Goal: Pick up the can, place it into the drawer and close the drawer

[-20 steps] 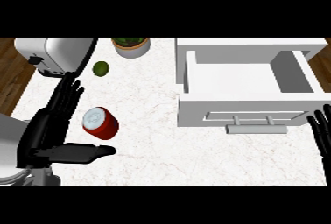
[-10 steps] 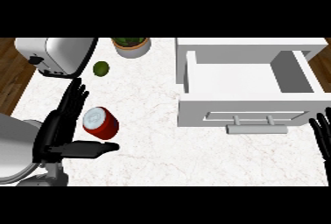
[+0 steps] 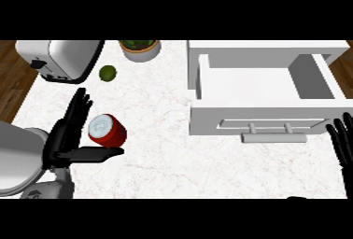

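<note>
The left hand's (image 3: 69, 135) fingers (image 3: 77, 108) are lying straight along the left side of the can (image 3: 107, 131), while its thumb (image 3: 93, 153) is stretching out flat just below the can; the hand is open around it and is not closing on it. The can, red with a pale lid, is standing on the white marble counter (image 3: 172, 163), a little tilted, well apart from the drawer (image 3: 265, 100). The drawer is standing pulled out at the right, its white inside showing bare, with a bar handle (image 3: 274, 137) on its front. The right hand (image 3: 341, 144) is resting at the right edge of the view, fingers straight and pointing up, holding nothing, just right of the handle. At the far side of the counter a toaster (image 3: 59, 59), a green fruit (image 3: 108, 73) and a potted plant (image 3: 140, 48) are sitting
</note>
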